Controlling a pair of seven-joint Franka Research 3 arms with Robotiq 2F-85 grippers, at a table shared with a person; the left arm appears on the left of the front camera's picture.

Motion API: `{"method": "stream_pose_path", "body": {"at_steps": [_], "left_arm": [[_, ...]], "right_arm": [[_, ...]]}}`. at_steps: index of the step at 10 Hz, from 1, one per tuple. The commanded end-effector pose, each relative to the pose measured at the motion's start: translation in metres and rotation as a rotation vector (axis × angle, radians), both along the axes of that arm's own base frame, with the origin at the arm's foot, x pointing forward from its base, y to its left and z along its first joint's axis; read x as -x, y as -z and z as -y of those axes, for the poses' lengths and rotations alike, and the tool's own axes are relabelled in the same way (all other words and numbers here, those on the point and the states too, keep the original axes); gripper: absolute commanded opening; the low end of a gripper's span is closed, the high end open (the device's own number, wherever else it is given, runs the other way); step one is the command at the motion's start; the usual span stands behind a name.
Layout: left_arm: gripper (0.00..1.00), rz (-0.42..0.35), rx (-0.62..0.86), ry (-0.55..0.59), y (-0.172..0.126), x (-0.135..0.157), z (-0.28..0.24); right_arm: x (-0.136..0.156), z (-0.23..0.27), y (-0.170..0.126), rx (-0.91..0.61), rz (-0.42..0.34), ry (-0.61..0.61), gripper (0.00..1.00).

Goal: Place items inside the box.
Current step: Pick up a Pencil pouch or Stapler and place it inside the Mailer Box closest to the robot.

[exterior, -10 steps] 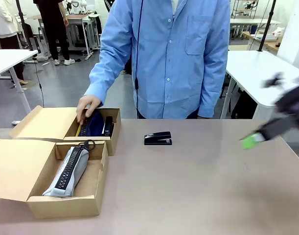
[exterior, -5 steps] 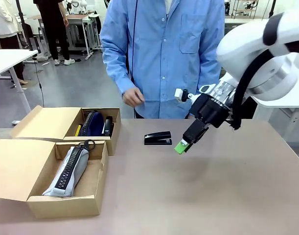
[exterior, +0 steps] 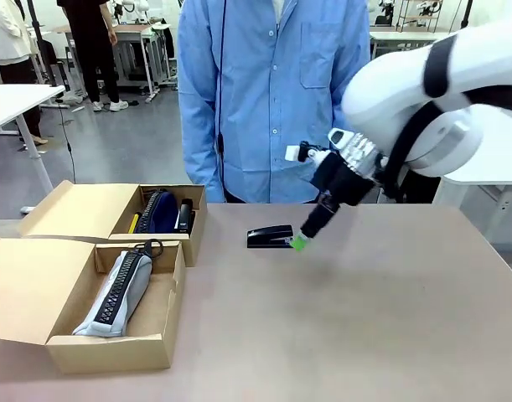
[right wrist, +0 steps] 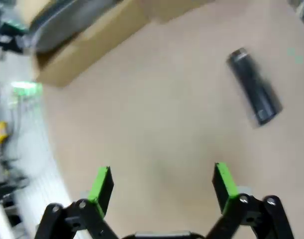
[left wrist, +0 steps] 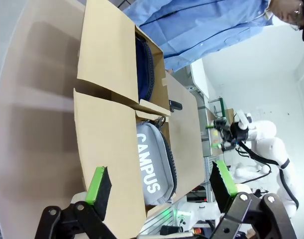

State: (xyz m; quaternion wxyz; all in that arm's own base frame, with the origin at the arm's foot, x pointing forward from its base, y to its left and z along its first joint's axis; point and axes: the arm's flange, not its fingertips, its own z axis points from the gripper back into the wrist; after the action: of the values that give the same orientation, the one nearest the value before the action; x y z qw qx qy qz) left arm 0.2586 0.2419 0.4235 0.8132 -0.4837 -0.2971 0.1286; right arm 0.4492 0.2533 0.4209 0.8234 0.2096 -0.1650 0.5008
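Right jaws are wide apart, nothing in them. Target imo is the loose black stapler [exterior: 270, 237], lying flat on the bench [exterior: 364, 318] out in the open, a bit right of the far box [exterior: 198, 230].

On the front cam its long axis runs side to side across the bench. My right pad [exterior: 299, 243] overlaps its right-hand end there, but it's still well above the bench. So I'm still short of it, not over the middle.

Right wrist cam gives the other half. The stapler [right wrist: 253, 87] is up and off to the right of the gap between the pads, not in it, and it's skewed vs the line between the pads. Pic's blurry tho. My guess: slide over toward it and roll the wrist so the pads close across the narrow width.

Left jaws are apart too and empty, hanging by the near box [left wrist: 109, 144] w/ the grey pouch [left wrist: 154, 164] in front of them. "CAMPUS" is readable there, which the front cam doesn't give. They're well apart from the stapler, so the right arm is way nearer. Navy pouch [exterior: 162, 213] is already in the far box.
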Motion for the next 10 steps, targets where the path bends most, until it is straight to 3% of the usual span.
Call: {"method": "stream_pose_path", "body": {"at_steps": [1, 2, 3, 4, 5, 10], "left_arm": [[1.0, 0.031, 0.008, 0.002, -0.001, 0.0, 0.0], [1.0, 0.031, 0.008, 0.002, -0.001, 0.0, 0.0], [1.0, 0.031, 0.008, 0.002, -0.001, 0.0, 0.0], [1.0, 0.031, 0.008, 0.002, -0.001, 0.0, 0.0], [1.0, 0.031, 0.008, 0.002, -0.001, 0.0, 0.0], [1.0, 0.031, 0.008, 0.002, -0.001, 0.0, 0.0]], "right_arm": [[-0.038, -0.025, 0.021, 0.006, 0.25, -0.097, 1.0], [-0.048, -0.035, 0.026, 0.027, 0.233, -0.148, 1.0], [-0.023, -0.011, 0.003, 0.01, 0.143, -0.029, 1.0], [-0.023, -0.011, 0.003, 0.01, 0.143, -0.029, 1.0], [-0.043, -0.028, 0.018, 0.024, 0.214, -0.078, 1.0], [-0.108, -0.06, 0.057, 0.239, 0.186, -0.255, 1.0]]}}
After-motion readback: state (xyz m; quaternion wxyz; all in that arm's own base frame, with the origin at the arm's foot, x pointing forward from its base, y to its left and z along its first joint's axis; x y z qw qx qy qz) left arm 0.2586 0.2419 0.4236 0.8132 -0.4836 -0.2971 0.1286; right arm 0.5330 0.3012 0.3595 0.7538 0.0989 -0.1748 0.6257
